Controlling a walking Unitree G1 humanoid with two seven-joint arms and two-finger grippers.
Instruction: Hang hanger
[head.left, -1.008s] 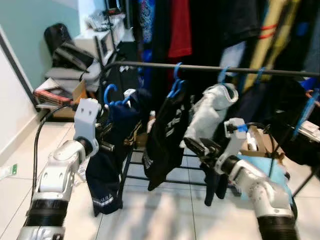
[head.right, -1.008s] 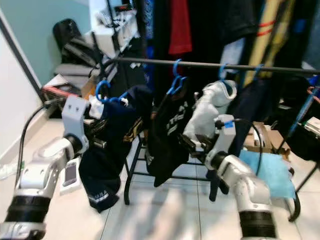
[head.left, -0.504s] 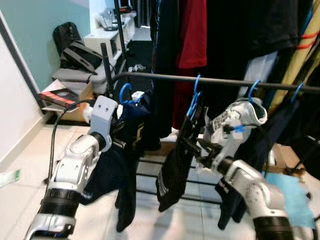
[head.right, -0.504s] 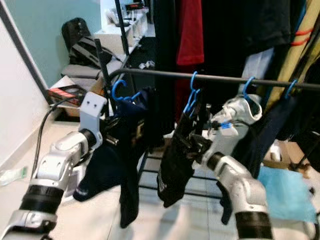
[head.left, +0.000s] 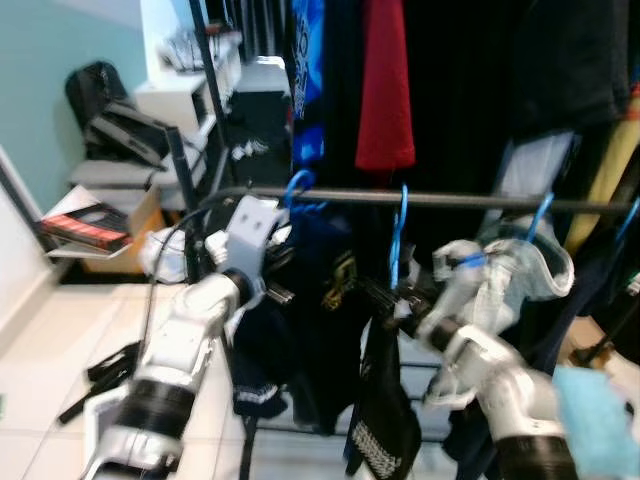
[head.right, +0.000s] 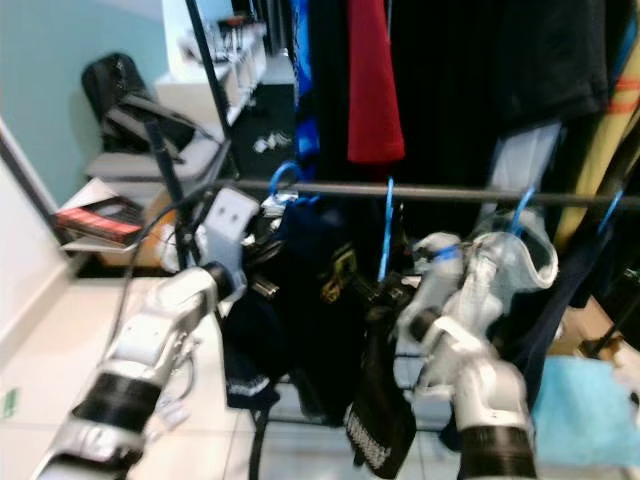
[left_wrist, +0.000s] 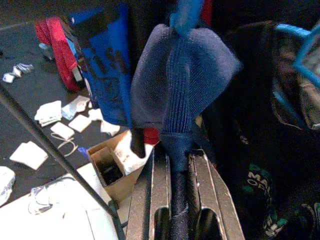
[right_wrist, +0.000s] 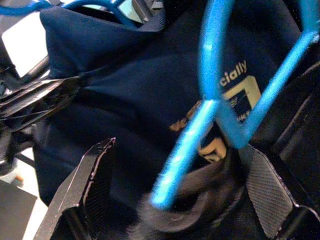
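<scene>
red garment (head.left: 384, 90) hanging high at back | black backpack (head.left: 92, 80) against teal wall | white shelf (head.left: 185, 90) behind | tiled floor (head.left: 50, 340) below

Both eye views are smeared, so the print on the black garment (head.left: 385, 440) cannot be read. The left gripper (left_wrist: 179, 165) has its fingertips buried in the navy garment (left_wrist: 177, 85), and the blue hanger (left_wrist: 185, 12) it carries is cut off by the picture's edge. The right gripper (right_wrist: 175, 175) has its fingertips in view. The rail (head.left: 480, 200) runs out of view at right.
</scene>
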